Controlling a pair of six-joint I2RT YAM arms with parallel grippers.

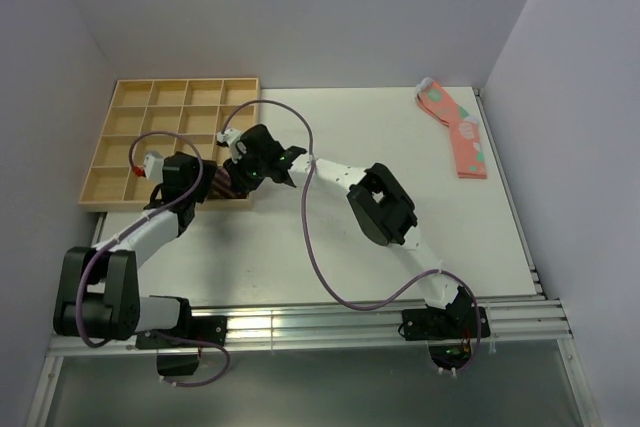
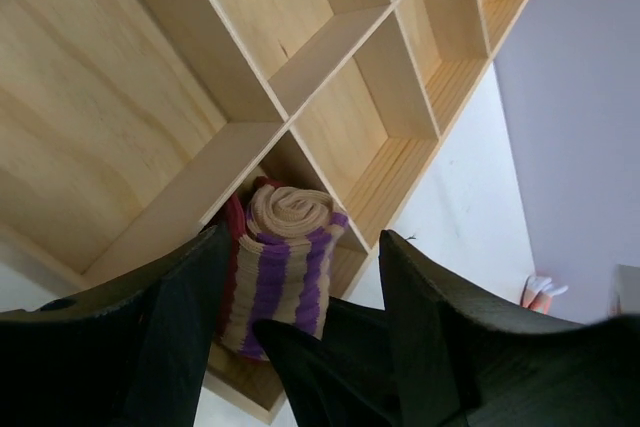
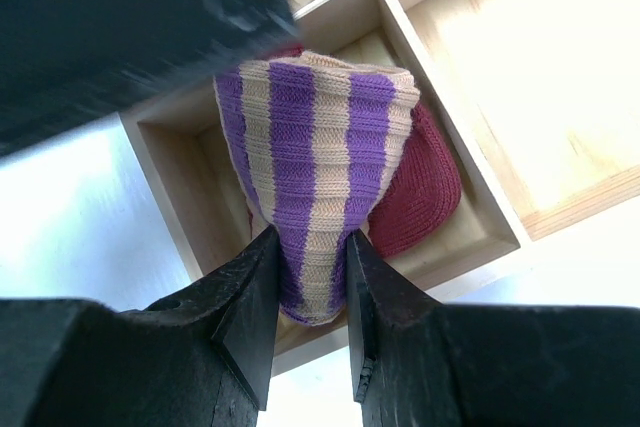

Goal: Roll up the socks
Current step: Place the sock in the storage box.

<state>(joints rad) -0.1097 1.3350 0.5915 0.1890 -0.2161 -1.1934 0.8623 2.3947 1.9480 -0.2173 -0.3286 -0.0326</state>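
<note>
The socks are a rolled tan bundle with purple stripes and a dark red part, standing in the near right corner compartment of the wooden tray. My right gripper is shut on the bundle's striped lower end. My left gripper is open, with its jaws to either side of the socks; the rolled spiral end faces that camera. In the top view both grippers meet over the socks at the tray's corner, the left gripper beside the right gripper.
The tray's other compartments show bare wood. A pair of salmon-pink spotted socks lies at the far right of the white table. Grey walls enclose the table on three sides.
</note>
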